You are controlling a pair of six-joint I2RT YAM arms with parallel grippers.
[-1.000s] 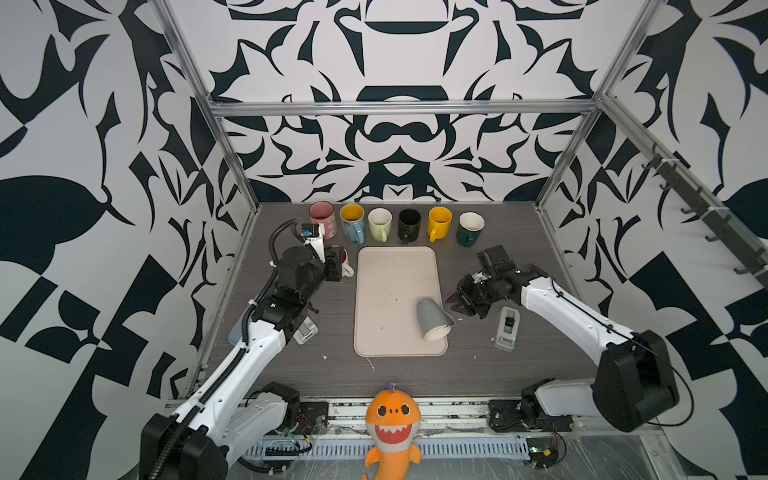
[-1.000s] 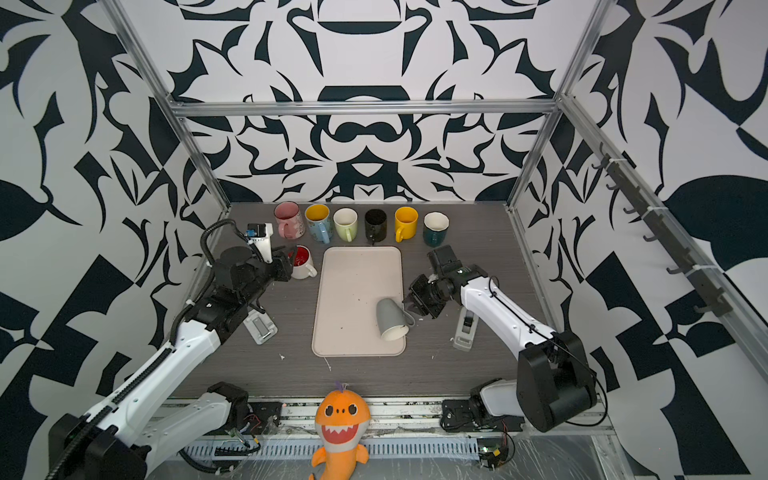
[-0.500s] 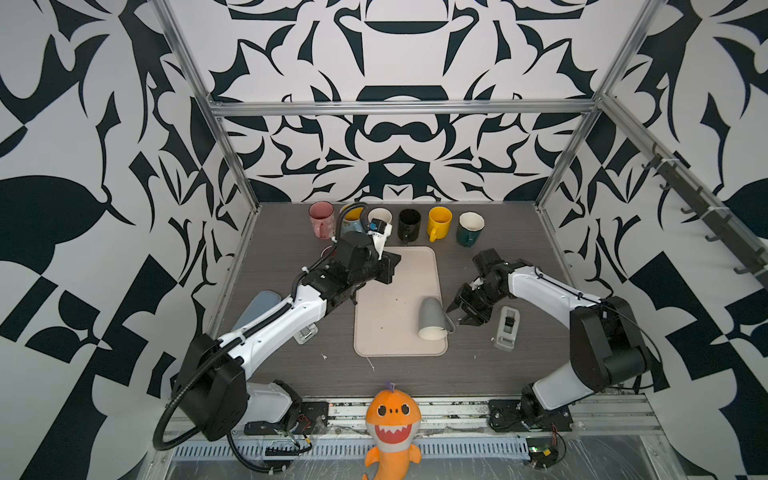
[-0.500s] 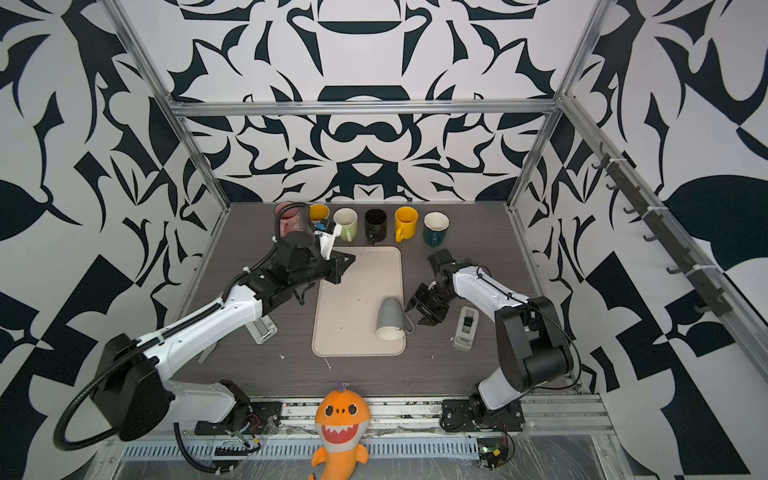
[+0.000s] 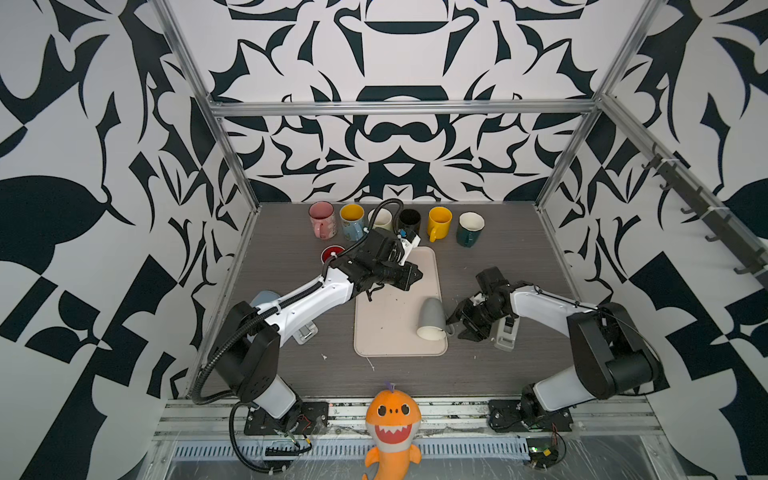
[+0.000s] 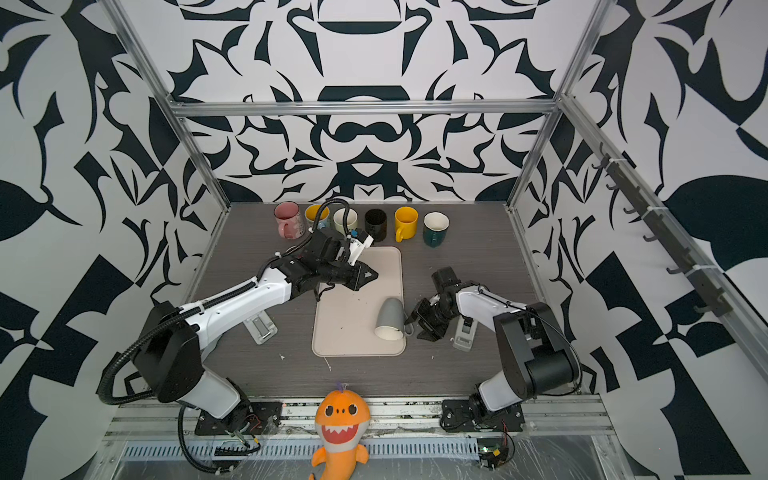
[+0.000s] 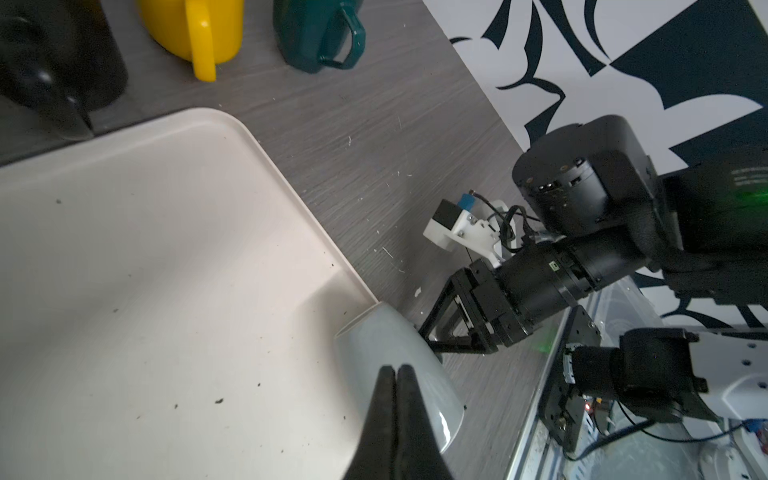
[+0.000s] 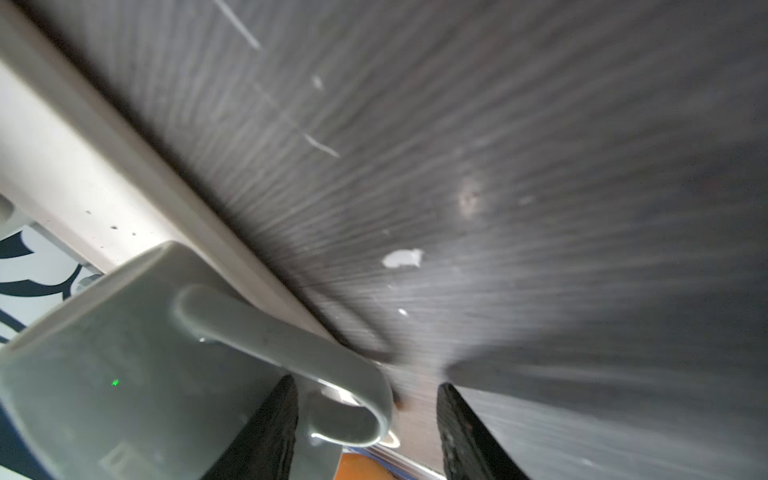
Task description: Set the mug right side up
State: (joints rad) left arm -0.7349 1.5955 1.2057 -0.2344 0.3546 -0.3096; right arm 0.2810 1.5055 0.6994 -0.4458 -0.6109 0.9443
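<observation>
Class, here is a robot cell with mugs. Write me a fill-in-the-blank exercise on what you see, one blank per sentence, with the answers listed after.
1. The grey mug lies on its ___ on the tray.
2. The right gripper is open, with the mug's ___ between its fingers.
3. The left gripper is ___ and holds nothing.
4. In the back row, the mug between the black mug and the dark green mug is ___.

Missing words: side; handle; shut; yellow.
</observation>
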